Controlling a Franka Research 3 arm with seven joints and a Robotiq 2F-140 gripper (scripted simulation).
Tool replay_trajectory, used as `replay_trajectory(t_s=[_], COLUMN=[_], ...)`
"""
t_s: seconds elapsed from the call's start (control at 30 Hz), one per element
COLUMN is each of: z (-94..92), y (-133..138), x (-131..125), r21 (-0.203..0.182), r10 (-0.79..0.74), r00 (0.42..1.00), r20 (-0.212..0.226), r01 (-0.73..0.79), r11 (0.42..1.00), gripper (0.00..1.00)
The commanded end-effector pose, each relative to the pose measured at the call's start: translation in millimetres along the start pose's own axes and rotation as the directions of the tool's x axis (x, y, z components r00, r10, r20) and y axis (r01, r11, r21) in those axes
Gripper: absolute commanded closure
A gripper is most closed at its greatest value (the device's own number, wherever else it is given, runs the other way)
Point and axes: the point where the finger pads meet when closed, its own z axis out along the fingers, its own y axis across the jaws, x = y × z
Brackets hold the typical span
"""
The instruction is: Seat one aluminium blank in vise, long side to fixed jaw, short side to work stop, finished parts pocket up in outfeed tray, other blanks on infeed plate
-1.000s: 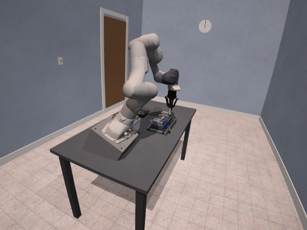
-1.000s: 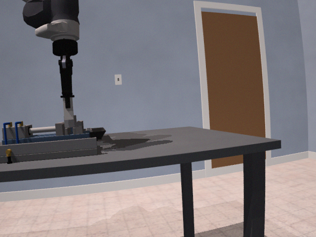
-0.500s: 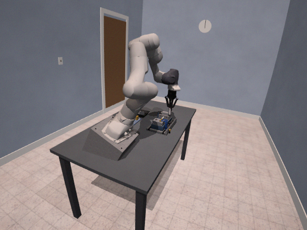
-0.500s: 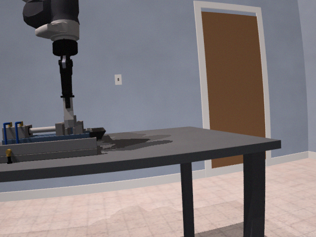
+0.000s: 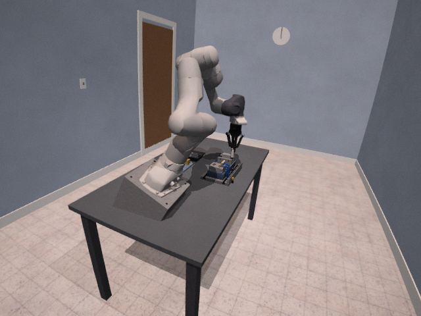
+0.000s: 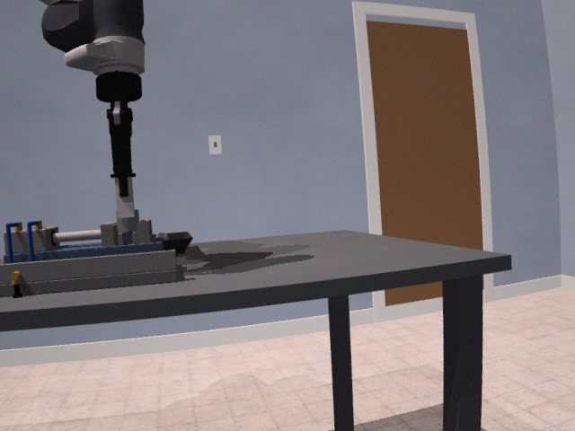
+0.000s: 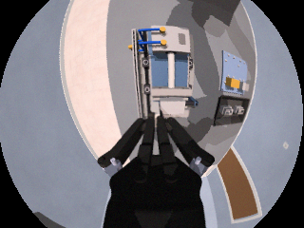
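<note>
— Where is the work, and what is seen there?

— Near the far end of the dark grey table [image 5: 190, 234], the grey vise with blue base and blue hoses [image 5: 222, 168] is found. From the side view, its pale rod is seen running from the hose end [image 6: 28, 233] toward two grey blocks, and the black two-finger gripper [image 6: 126, 214] is seen pointing straight down with a pale blank in its dark fingertips reaching down to those blocks. Whether anything is touched there cannot be told.

— And the gripper's state?

— Its fingers are closed on a pale aluminium blank. In the wrist view the dark fingers are seen with a narrow gap between them, holding the blank above the pale end block of the vise [image 7: 170, 66].

— Can the other blanks be located?

— Only the wrist view offers them. A light blue-grey infeed plate [image 7: 235, 71] is shown beside the vise, with a small brass-coloured block [image 7: 234, 84] lying on it. Just below it in that view, a dark tray [image 7: 230, 109] is seen holding pale pieces, too small for detail. In the overhead view these are largely hidden behind the white robot arm [image 5: 190, 102]; only a corner of the blue plate and a dark tray edge [image 5: 197, 155] are visible. From the side they are not shown.
</note>
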Motion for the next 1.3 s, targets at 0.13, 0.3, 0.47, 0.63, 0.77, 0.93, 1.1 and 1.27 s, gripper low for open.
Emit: replay_trajectory(t_s=[0.13,0.3,0.47,0.63,0.77,0.93,1.1,1.27], z=[0.6,0.6,0.6,0.6,0.6,0.6,0.6,0.6], y=[4.0,5.6,6.4,7.7,8.6,9.1,9.6,9.9], x=[0.4,0.4,0.4,0.4,0.4,0.4,0.4,0.4], r21=[-0.001,-0.001,-0.001,-0.001,-0.001,-0.001,-0.001,-0.001], r10=[0.001,0.001,0.001,0.001,0.001,0.001,0.001,0.001], r00=[1.0,1.0,1.0,1.0,1.0,1.0,1.0,1.0], r20=[0.0,0.0,0.0,0.0,0.0,0.0,0.0,0.0], r01=[-0.001,-0.001,-0.001,-0.001,-0.001,-0.001,-0.001,-0.001], r11=[1.0,1.0,1.0,1.0,1.0,1.0,1.0,1.0], gripper=[1.0,1.0,1.0,1.0,1.0,1.0,1.0,1.0])
